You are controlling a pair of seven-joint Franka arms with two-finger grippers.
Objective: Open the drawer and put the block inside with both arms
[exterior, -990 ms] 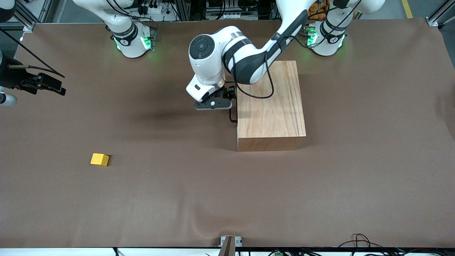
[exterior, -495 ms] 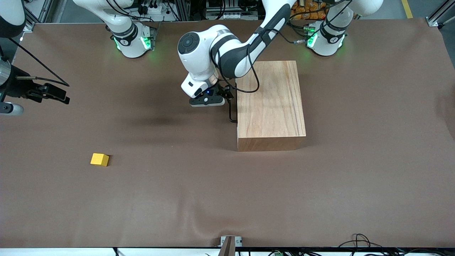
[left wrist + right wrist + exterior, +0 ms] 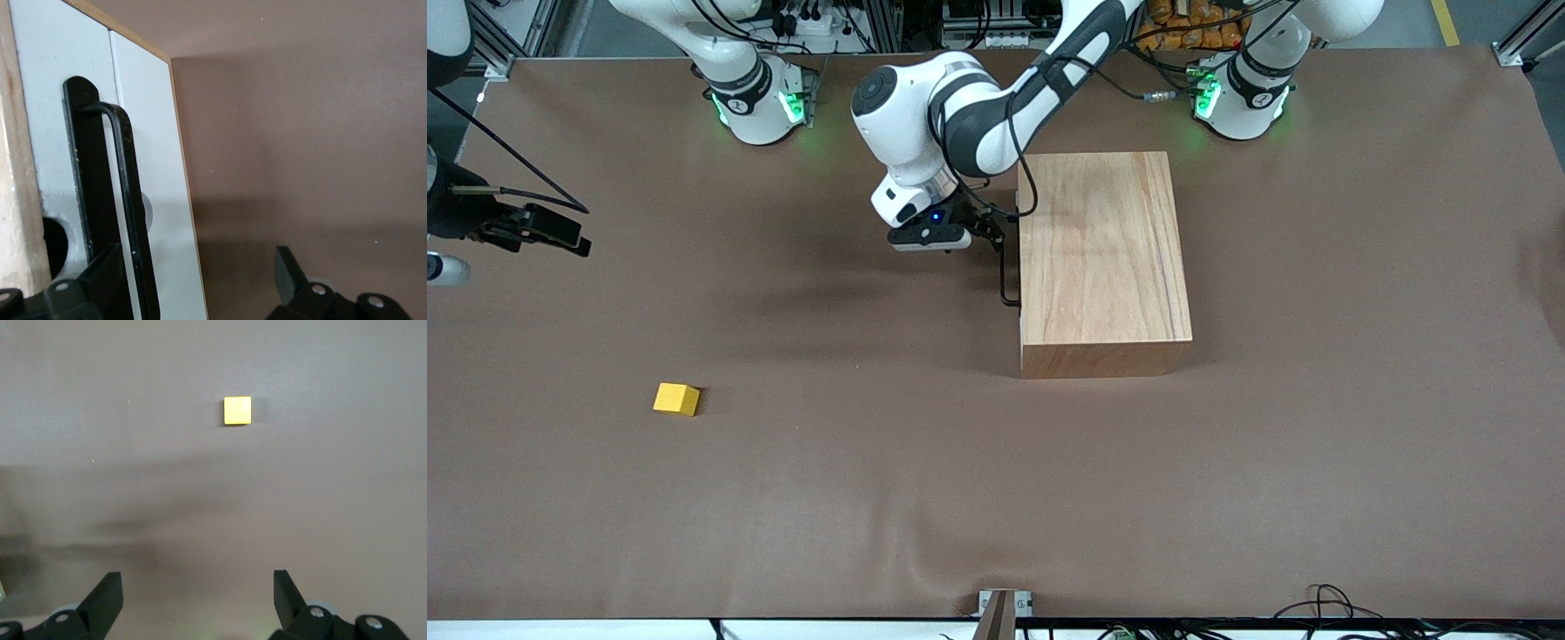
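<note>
The white-fronted drawer [image 3: 143, 200] sits shut in its box; the yellow block [image 3: 677, 398] lies well apart.

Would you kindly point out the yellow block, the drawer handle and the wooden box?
yellow block [image 3: 676, 398]: front view, top face.
drawer handle [image 3: 130, 193]: left wrist view, black bar.
wooden box [image 3: 1103, 249]: front view, top panel.

The left white jointed arm [image 3: 996, 124] reaches from its green-lit base [image 3: 1240, 93] across toward the right arm's end, elbow raised and wrist turned downward. Its black two-finger left gripper [image 3: 193, 283] sits low, jaws apart; one finger [image 3: 100, 283] lies near a black bar and the other finger [image 3: 290, 277] stands free. The right white jointed arm [image 3: 445, 36] waits at the edge of the front view. Its black two-finger right gripper [image 3: 197, 597] hangs above the brown surface [image 3: 871, 462], jaws fully apart and holding nothing.
</note>
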